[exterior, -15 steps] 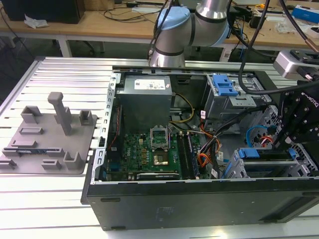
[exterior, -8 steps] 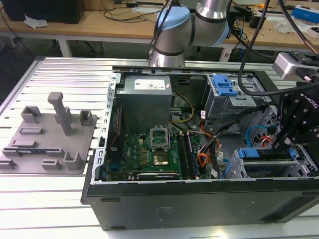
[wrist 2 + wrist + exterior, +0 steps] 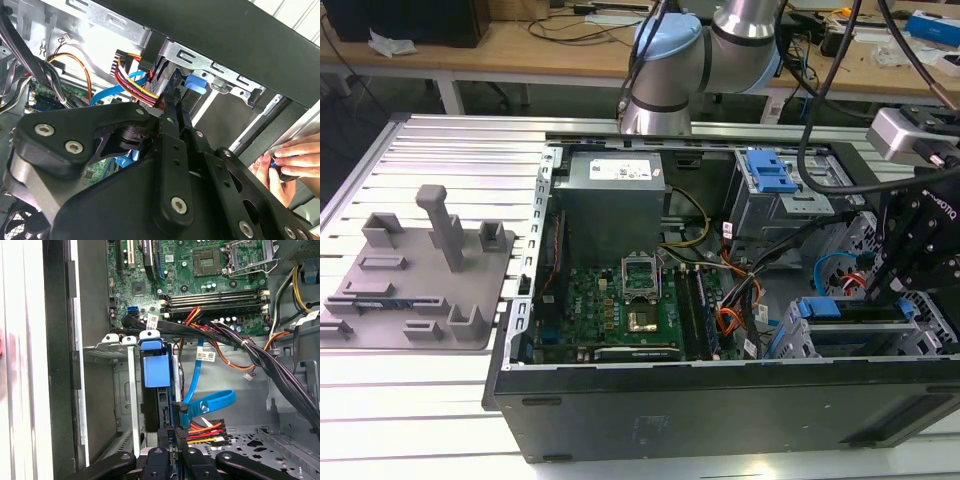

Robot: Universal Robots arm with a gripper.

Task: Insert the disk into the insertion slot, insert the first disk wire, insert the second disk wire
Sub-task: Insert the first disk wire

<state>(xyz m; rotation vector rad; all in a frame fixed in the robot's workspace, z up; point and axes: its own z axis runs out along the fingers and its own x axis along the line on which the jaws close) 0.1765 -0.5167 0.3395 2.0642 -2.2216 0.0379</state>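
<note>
– Down at four o'clock of the computer case (image 3: pixel 720 410) in the exterior view, what sits in that small grey cage?

– That cage is the insertion slot (image 3: pixel 798 345). The disk (image 3: pixel 820 308) is seated between its perforated walls, with the blue frame showing.

– And the gripper (image 3: pixel 175 441)?

– At three o'clock of the case, close over the slot. In the first wrist view its fingers are drawn almost together. The black plug (image 3: pixel 181 432) of the red, yellow and orange wires is pinched between the tips, just beside the end of the disk.

– What crowds it?

– A blue flat cable (image 3: pixel 207 402) loops right beside the plug. Its own dark end lies near the disk's edge, but I cannot tell whether it is seated. A bundle of black cables (image 3: pixel 235 342) runs across between the motherboard (image 3: pixel 200 270) and the slot.

– Elsewhere in the case?

– In the exterior view the grey power supply (image 3: pixel 615 190) is at eleven o'clock. The larger bay (image 3: pixel 770 175) with its blue latch is at one o'clock.

– Outside it?

– A grey fixture tray (image 3: pixel 415 270) lies on the slatted table (image 3: pixel 440 400) at nine o'clock, well apart from the case. In the second wrist view a person's hand (image 3: pixel 287 160) is beyond the case wall, fingers closed around something small and dark. I cannot tell what it is.
</note>
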